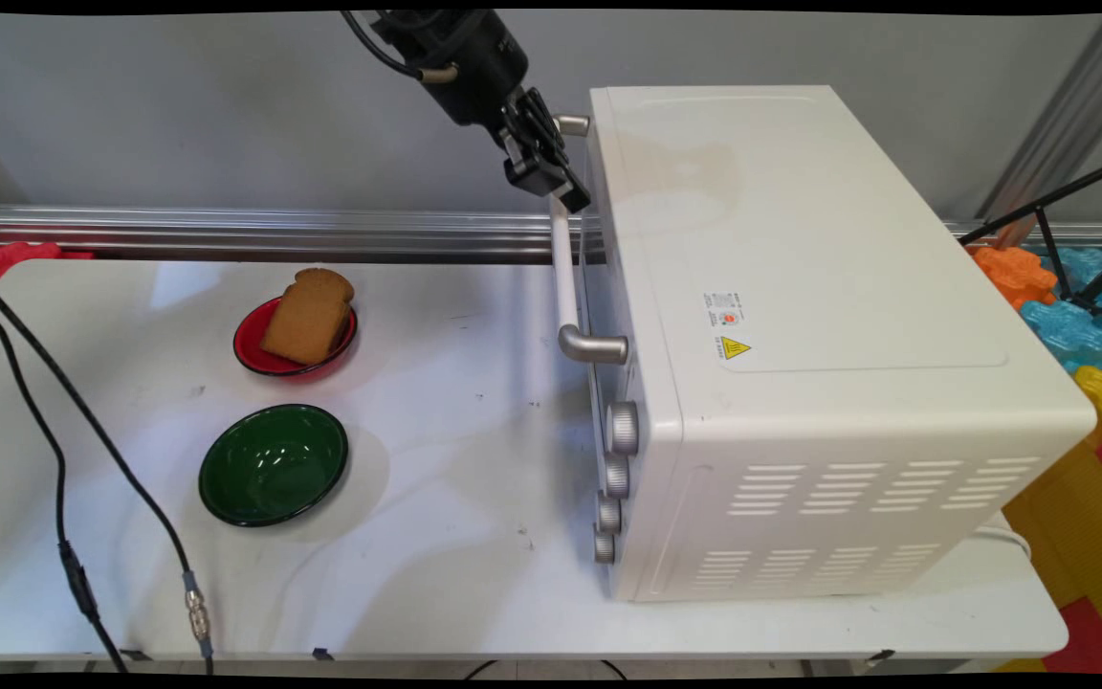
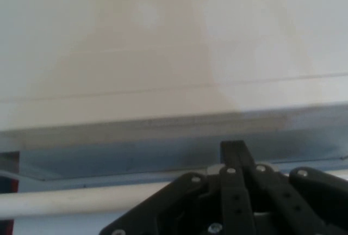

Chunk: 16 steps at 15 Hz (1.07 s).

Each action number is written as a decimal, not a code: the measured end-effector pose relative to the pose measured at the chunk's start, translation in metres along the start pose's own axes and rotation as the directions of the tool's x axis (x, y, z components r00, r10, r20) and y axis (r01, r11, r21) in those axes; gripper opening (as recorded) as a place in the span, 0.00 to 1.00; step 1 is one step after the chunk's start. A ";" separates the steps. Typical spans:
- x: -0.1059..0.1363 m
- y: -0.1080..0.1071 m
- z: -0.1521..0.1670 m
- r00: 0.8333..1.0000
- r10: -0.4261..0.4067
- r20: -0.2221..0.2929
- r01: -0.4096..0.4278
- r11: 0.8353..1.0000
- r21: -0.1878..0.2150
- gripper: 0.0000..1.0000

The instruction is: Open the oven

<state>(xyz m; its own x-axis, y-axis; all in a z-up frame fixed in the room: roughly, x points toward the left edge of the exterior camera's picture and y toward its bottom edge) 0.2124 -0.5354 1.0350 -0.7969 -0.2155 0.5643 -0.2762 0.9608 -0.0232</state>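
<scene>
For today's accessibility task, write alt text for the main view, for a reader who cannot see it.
A black gripper sits at the far end of the white handle on a white toaster oven's door. To the oven's left on the white table, a slice of brown bread lies on a red plate, with an empty green bowl nearer the camera.

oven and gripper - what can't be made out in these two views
- Gripper fingertips: main view too small, hand view linkage covers them; open or shut unclear.
- Oven inside: main view shows only top and side; hand view sits too close.
- Oven's warning labels: too small to read.
- Handle: cut off by hand view's left edge.
</scene>
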 end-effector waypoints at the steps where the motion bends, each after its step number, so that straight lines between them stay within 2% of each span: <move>1: 0.000 0.000 0.001 1.000 -0.002 0.002 0.002 1.000 0.004 0.00; 16: -0.002 -0.004 0.020 1.000 -0.030 0.006 0.030 0.999 0.036 0.00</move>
<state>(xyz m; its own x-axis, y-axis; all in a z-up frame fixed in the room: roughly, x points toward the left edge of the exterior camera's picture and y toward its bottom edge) 0.2044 -0.5419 1.0168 -0.7913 -0.2456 0.5599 -0.3194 0.9469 -0.0359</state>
